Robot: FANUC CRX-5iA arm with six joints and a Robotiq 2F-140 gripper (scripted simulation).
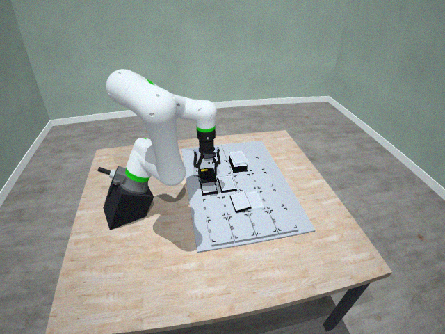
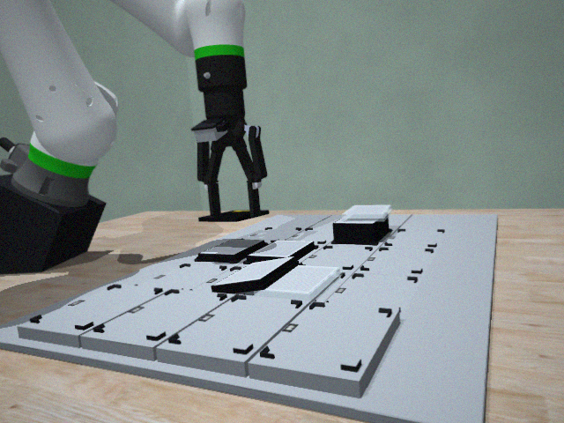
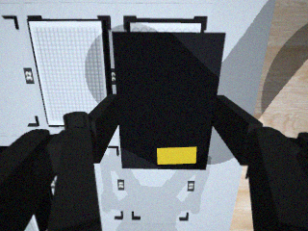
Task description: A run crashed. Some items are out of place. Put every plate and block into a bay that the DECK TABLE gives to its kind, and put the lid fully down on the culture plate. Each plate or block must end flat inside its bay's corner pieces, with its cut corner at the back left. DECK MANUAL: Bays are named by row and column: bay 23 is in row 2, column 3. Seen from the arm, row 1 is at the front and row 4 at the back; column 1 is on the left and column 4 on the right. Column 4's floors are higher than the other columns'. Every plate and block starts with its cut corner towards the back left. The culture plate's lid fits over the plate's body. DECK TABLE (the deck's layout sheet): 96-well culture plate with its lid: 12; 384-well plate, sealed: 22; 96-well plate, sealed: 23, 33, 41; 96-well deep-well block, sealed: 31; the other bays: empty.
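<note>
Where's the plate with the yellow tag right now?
Held in the gripper, the black plate hangs above the deck's arm-side end, beside the fine-grid plate in its bay.

- Lab automation cell, bare room: green walls [image 1: 272,46], grey floor [image 1: 388,186], white skirting.
- Wooden table [image 1: 151,273] with dark legs carries a grey deck [image 2: 446,328] split into bays by black corner pieces.
- Well plates [image 3: 67,72] and a deep block [image 2: 360,228] sit in bays.
- White arm [image 1: 154,108], green rings, on black base [image 1: 118,216].
</note>
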